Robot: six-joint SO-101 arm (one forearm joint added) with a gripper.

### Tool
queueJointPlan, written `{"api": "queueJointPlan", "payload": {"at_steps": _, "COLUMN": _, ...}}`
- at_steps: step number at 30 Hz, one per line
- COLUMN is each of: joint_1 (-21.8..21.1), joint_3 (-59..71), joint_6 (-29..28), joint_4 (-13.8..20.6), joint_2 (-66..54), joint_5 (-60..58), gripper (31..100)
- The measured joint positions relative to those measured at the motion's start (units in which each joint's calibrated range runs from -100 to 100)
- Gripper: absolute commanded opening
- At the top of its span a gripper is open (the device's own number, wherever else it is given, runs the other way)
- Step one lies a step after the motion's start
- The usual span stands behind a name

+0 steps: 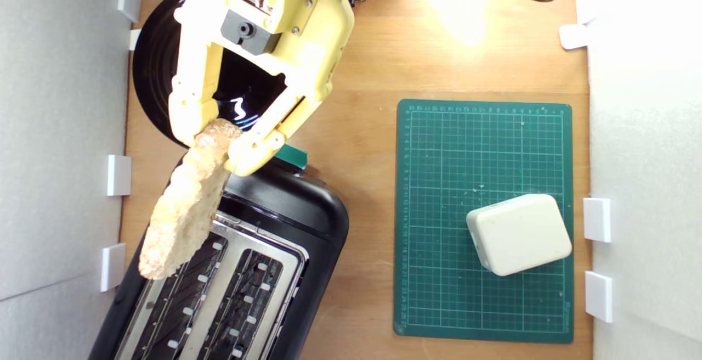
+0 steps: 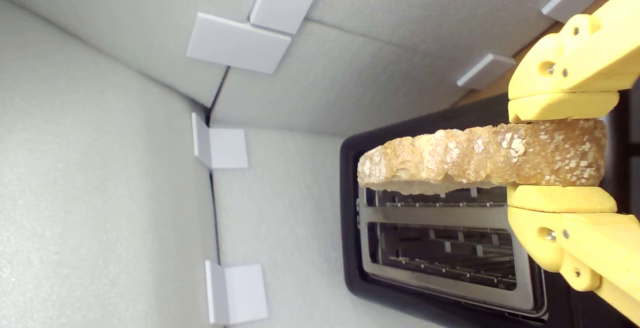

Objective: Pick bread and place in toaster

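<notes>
The bread [image 1: 184, 203] is an elongated slice with a tan-brown, flour-speckled crust and a pale crumb face. It is held edge-on, crust uppermost, with one end clamped between two yellow fingers [image 1: 255, 151] and the free end extending over the toaster [image 1: 285, 223]. The toaster is black with a silver top plate and two parallel slots, both empty; a teal-green lever knob [image 1: 292, 155] projects from one end. In the wrist view, the bread [image 2: 480, 158] lies lengthwise along the slot nearer the wall, above the toaster [image 2: 450, 278].
</notes>
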Motion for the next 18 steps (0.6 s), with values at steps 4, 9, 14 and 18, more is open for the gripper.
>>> {"api": "queueJointPlan", "payload": {"at_steps": 4, "joint_1": 1.3, "joint_3": -0.4, "joint_6": 0.0, "joint_4": 0.0, "joint_2": 2.0, "joint_5": -0.8, "gripper": 51.1}}
{"api": "queueJointPlan", "payload": {"at_steps": 9, "joint_1": 0.8, "joint_3": -0.4, "joint_6": 0.0, "joint_4": 0.0, "joint_2": 3.4, "joint_5": -0.8, "gripper": 51.1}}
{"api": "queueJointPlan", "payload": {"at_steps": 14, "joint_1": 1.1, "joint_3": -0.4, "joint_6": 0.0, "joint_4": 0.0, "joint_2": 5.3, "joint_5": -0.8, "gripper": 51.1}}
{"api": "queueJointPlan", "payload": {"at_steps": 18, "joint_1": 1.0, "joint_3": -0.4, "joint_6": 0.0, "joint_4": 0.0, "joint_2": 6.0, "joint_5": -0.8, "gripper": 51.1}}
